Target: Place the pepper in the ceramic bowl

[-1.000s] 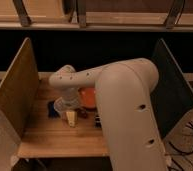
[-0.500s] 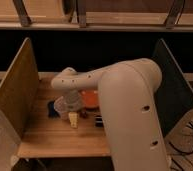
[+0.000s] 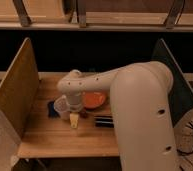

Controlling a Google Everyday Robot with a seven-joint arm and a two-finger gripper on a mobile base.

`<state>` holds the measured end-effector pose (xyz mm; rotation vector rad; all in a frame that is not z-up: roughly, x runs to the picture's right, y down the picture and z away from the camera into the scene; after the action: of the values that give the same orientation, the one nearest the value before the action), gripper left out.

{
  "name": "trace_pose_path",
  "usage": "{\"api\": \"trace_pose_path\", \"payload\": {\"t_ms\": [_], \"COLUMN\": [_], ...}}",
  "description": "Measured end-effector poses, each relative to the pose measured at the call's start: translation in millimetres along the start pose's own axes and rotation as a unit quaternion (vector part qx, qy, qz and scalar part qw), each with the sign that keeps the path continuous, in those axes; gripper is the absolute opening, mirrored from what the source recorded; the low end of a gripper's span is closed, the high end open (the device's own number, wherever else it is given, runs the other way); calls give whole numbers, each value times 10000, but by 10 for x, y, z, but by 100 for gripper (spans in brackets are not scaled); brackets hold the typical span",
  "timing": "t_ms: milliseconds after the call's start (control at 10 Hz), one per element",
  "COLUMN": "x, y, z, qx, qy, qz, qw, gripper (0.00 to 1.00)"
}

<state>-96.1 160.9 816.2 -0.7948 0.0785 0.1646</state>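
1. The big white arm (image 3: 140, 110) fills the right side of the frame. It reaches toward the centre-left and bends down at a rounded joint.
2. The gripper (image 3: 74, 120) hangs off that joint, just left of centre. Its tip is a little above the wooden table (image 3: 60, 141). It's open, but I honestly can't tell whether it's got anything in it.
3. The pepper (image 3: 83, 114) looks to be the small dark reddish bit lying on the table just right of the gripper tip. It's below the lower-left edge of the bowl and not in it. It's tiny and dim, so I can't say if the gripper is touching it.
4. The ceramic bowl (image 3: 95, 100) is the orange-red dish sitting centre frame. It's up and to the right of the gripper and partly tucked behind the arm.
5. A translucent whitish cup (image 3: 61, 106) stands just left of the gripper, close enough that they may be touching.
6. A dark blue thing (image 3: 52, 109) lies on the table right beside the cup, on its left.
7. A flat dark block (image 3: 104, 120) lies right of the gripper, below the bowl and near the arm.
8. A wooden side panel (image 3: 15, 95) stands at the left edge of the table, and a dark one (image 3: 176, 70) at the right.
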Motion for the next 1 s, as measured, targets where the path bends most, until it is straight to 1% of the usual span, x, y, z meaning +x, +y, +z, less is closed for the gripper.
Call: {"api": "trace_pose_path", "payload": {"t_ms": [100,200,300,400,500,700,1000], "x": [33,64,111,110,87,30,-32], "y": [-5,-9,-38,-51,-77,-155,-243], "z": [34,59,122,156,210,292,373], "qx": [-36,-82,-198,-261,-347,-455,-551], "qy": [-46,-29,80,130,188,192,208], "qz": [-74,-124,-244,-313,-417,-526,-635], "qw": [10000,9999,9995,9991,9984,9974,9962], "gripper": [80,80,80,80,80,80,80]}}
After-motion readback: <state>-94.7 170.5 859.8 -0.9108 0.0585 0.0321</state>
